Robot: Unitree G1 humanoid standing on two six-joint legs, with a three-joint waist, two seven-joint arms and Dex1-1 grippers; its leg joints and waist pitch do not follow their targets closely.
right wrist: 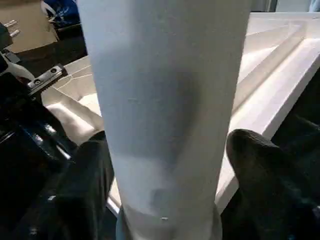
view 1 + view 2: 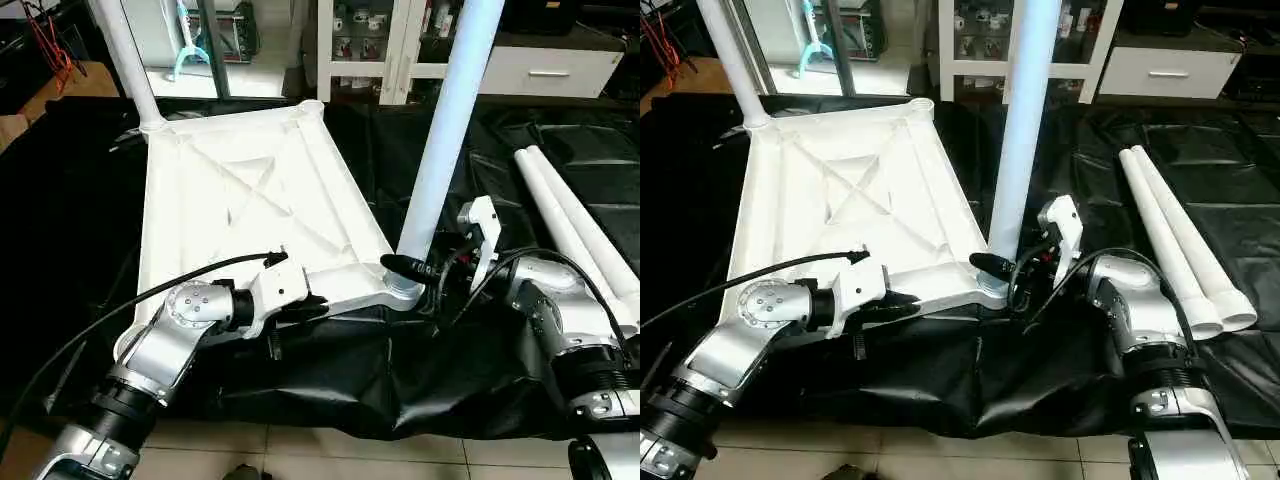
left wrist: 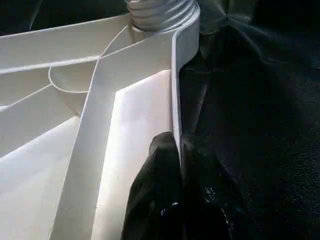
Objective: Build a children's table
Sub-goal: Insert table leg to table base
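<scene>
The white tabletop (image 2: 250,200) lies underside up, X-ribs showing, on a black sheet (image 2: 360,370) spread over a table, toward the sheet's left half, with its near edge close to the sheet's front edge. Two legs already stand upright in corner sockets: one leg (image 2: 125,60) at the far left corner and another leg (image 2: 445,130) at the near right corner, its base seated in the round socket (image 2: 405,290). In the left wrist view the ribbed collar of that socket (image 3: 160,15) shows at the end of the tabletop's rim. The left gripper (image 2: 300,305) is at the tabletop's near edge, left of the socket, and its black fingers (image 3: 165,190) are pinched together on the thin upright rim wall, one on each side. The right gripper (image 2: 420,272) reaches in from the right to the base of the near leg; its fingers (image 1: 260,165) stand apart on either side of the tube, just beside it, and whether they press on it cannot be told. Two loose legs (image 2: 1180,240) lie side by side on the sheet near its right edge, touching each other, wide ends toward the front. Tiled floor (image 2: 300,450) shows beyond the sheet's front edge, and white shelving (image 2: 400,40) stands beyond the far edge.
</scene>
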